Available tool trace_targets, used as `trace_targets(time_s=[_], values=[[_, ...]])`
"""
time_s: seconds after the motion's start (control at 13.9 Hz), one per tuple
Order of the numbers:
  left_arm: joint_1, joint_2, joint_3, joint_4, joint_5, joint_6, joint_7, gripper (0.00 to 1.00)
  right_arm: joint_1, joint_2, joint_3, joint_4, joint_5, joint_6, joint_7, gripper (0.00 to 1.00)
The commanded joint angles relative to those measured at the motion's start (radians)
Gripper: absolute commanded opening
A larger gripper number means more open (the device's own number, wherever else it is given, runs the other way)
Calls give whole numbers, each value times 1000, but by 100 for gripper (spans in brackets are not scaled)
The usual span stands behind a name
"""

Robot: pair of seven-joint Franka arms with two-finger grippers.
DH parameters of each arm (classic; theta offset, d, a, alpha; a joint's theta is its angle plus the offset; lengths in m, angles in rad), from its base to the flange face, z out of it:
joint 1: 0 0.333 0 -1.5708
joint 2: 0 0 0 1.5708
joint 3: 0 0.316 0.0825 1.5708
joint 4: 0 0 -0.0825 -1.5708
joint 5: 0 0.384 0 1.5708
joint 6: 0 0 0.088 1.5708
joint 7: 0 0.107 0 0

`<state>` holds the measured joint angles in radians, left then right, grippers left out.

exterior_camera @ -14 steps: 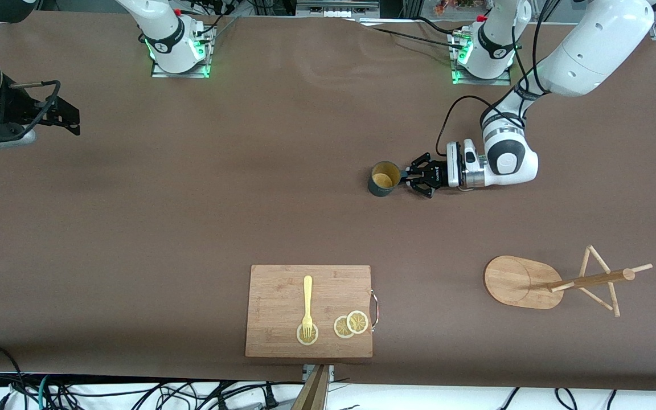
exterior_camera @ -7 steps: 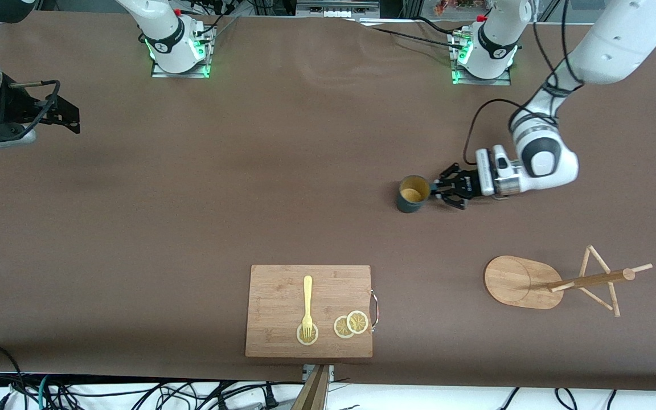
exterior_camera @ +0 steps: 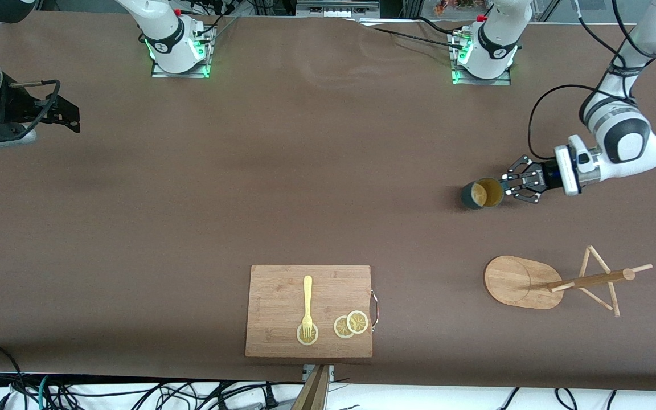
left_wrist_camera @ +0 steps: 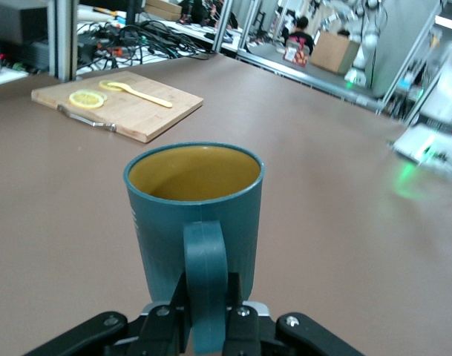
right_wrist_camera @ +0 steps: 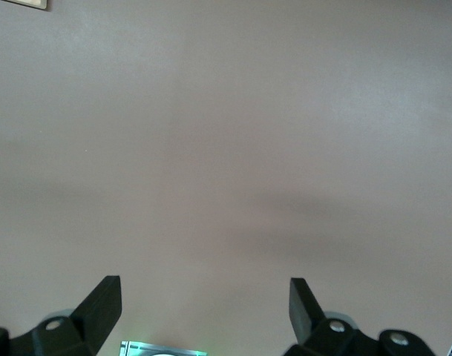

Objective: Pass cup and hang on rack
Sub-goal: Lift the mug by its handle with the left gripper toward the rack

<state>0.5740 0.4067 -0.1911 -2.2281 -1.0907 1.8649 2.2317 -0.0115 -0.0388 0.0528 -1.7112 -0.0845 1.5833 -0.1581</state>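
The cup point(exterior_camera: 480, 193) is a dark teal mug with a yellowish inside. It stays upright over the bare table, held by its handle. My left gripper point(exterior_camera: 507, 187) is shut on that handle point(left_wrist_camera: 205, 282), one finger on each side, as the left wrist view shows around the cup point(left_wrist_camera: 194, 215). The rack point(exterior_camera: 516, 282) stands nearer the front camera than the cup, with its post and pegs point(exterior_camera: 593, 279) rising from an oval wooden base. My right gripper point(exterior_camera: 72, 121) waits at the right arm's end of the table. Its fingers point(right_wrist_camera: 103, 300) stand wide apart over bare tabletop.
A wooden cutting board point(exterior_camera: 282, 285) lies near the table's front edge. It carries a yellow fork point(exterior_camera: 307, 302) and lemon slices point(exterior_camera: 351, 324), and it also shows in the left wrist view as the board point(left_wrist_camera: 148, 119). Cables lie along the front edge.
My left gripper has carried the cup a long way toward the left arm's end of the table, level with the rack. The right arm has not moved.
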Motion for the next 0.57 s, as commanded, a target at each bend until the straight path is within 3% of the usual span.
trace_targets(time_s=[0.0, 0.5], values=[[4, -40, 38, -10, 23, -96, -151, 0, -10, -3, 4, 13, 8, -20, 6, 100], [21, -14, 105, 100, 25, -421, -627, 0, -10, 0, 2, 13, 8, -28, 6, 100]])
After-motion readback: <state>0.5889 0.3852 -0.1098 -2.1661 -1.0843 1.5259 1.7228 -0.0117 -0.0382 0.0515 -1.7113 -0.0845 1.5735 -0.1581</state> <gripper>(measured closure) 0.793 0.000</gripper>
